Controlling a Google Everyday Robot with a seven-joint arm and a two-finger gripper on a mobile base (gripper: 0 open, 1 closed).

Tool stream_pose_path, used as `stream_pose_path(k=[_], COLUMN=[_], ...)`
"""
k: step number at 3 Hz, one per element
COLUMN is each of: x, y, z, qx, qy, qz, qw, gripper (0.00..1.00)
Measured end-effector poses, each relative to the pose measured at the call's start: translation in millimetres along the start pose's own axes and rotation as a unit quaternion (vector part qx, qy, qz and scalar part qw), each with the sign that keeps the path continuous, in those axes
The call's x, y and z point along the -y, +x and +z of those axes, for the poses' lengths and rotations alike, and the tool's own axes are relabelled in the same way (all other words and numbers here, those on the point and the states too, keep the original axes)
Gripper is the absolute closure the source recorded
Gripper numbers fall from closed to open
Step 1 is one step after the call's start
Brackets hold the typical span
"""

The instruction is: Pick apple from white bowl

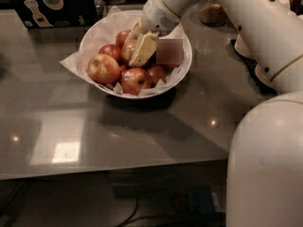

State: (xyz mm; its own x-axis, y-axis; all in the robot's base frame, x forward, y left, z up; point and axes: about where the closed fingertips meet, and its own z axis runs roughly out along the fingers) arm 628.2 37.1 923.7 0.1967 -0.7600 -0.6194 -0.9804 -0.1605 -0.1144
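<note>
The white bowl (183, 40), lined with crinkled white paper, stands at the back middle of the grey counter and holds several red apples. An apple with a pale yellow side (128, 49) lies near the bowl's middle. My gripper (141, 48) reaches down into the bowl from the upper right and rests right against this apple, on its right side. Other apples lie at the front left (103, 68) and front (136, 80). A blurred square hides what lies just right of the gripper.
A dark box with stickers (47, 1) stands at the back left. A jar (211, 13) and cream-white dishes (245, 46) stand at the back right. My white arm and body (265, 164) fill the right side. The counter's front edge runs across low in the view.
</note>
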Motion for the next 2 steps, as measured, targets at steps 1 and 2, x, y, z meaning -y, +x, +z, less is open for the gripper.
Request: stream_pose_path(k=[1, 2], x=[0.0, 0.0], y=[0.0, 0.0], z=[0.0, 0.0], qx=[0.0, 0.0], qy=[0.0, 0.0], qz=[0.0, 0.0], qw=[1.0, 1.0], gripper=[1.0, 1.0])
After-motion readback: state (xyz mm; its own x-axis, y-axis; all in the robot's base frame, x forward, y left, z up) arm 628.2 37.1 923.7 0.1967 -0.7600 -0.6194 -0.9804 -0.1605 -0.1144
